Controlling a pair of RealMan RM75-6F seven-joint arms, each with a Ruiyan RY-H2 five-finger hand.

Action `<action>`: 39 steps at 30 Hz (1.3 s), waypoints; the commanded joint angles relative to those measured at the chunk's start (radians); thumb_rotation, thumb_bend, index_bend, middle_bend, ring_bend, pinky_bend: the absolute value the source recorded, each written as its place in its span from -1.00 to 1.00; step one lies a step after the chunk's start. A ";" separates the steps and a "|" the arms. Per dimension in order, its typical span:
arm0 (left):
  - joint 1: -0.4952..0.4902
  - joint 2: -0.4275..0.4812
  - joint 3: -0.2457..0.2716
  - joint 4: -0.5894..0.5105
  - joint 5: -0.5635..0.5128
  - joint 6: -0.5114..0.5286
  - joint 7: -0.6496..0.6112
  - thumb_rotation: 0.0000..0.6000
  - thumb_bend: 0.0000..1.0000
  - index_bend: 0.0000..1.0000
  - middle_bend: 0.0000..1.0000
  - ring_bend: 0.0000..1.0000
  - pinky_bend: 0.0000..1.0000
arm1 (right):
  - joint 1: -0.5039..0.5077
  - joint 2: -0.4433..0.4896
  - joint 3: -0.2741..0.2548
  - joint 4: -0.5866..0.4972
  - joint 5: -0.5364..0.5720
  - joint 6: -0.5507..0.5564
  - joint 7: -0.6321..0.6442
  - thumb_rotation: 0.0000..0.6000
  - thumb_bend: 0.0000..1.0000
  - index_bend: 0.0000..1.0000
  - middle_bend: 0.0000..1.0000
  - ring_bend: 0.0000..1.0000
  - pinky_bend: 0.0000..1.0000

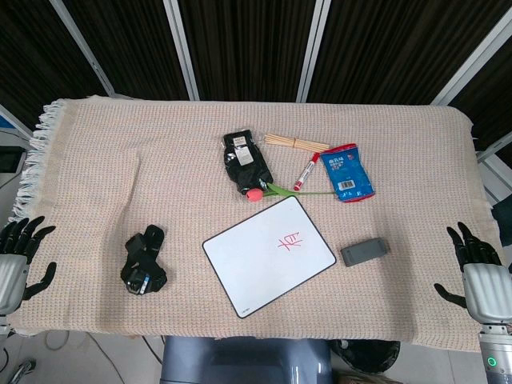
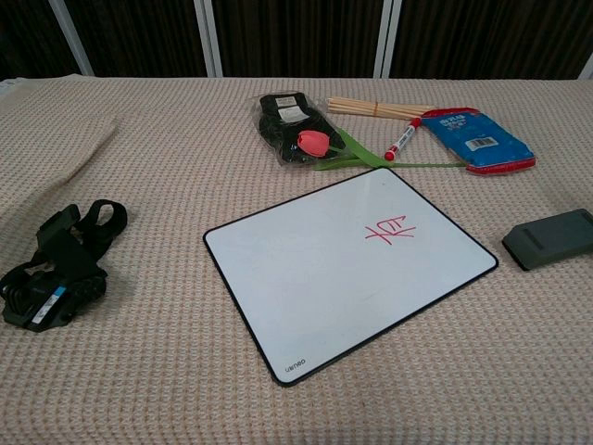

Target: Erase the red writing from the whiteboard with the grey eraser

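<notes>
The whiteboard (image 1: 268, 255) (image 2: 347, 264) lies tilted near the table's front middle, with red writing (image 1: 290, 242) (image 2: 391, 230) on its right half. Just right of the board, the grey eraser (image 1: 364, 252) (image 2: 551, 238) rests flat on the cloth. At the table's front right corner my right hand (image 1: 478, 272) hovers, fingers spread and holding nothing, well right of the eraser. My left hand (image 1: 18, 256) is at the front left corner, fingers apart and empty. Neither hand shows in the chest view.
A black strap bundle (image 1: 142, 261) (image 2: 57, 267) lies left of the board. Behind the board are a black packet (image 1: 245, 160) (image 2: 289, 125), a red tulip (image 1: 257, 193) (image 2: 315, 142), a red marker (image 1: 306, 171) (image 2: 402, 139), wooden sticks (image 1: 296, 143) (image 2: 375, 108) and a blue packet (image 1: 347, 172) (image 2: 477, 139).
</notes>
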 commanded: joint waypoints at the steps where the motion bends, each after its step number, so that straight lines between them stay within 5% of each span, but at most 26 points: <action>1: 0.004 0.001 0.003 -0.001 0.001 0.005 0.009 1.00 -0.23 -0.67 -0.90 -1.00 -0.93 | -0.001 0.000 0.001 0.000 0.004 -0.002 0.000 1.00 -0.86 -1.00 -1.00 -0.69 -0.62; 24: 0.010 0.009 0.005 -0.005 0.002 0.008 -0.014 1.00 -0.23 -0.73 -0.93 -1.00 -0.93 | -0.001 0.004 -0.001 -0.004 0.000 -0.005 0.011 1.00 -0.86 -1.00 -0.99 -0.69 -0.62; 39: 0.010 0.007 0.010 -0.006 0.009 0.005 0.009 1.00 -0.23 -0.70 -0.93 -1.00 -0.93 | 0.086 0.054 -0.041 0.076 -0.073 -0.157 0.241 1.00 -0.86 -1.00 -0.81 -0.67 -0.62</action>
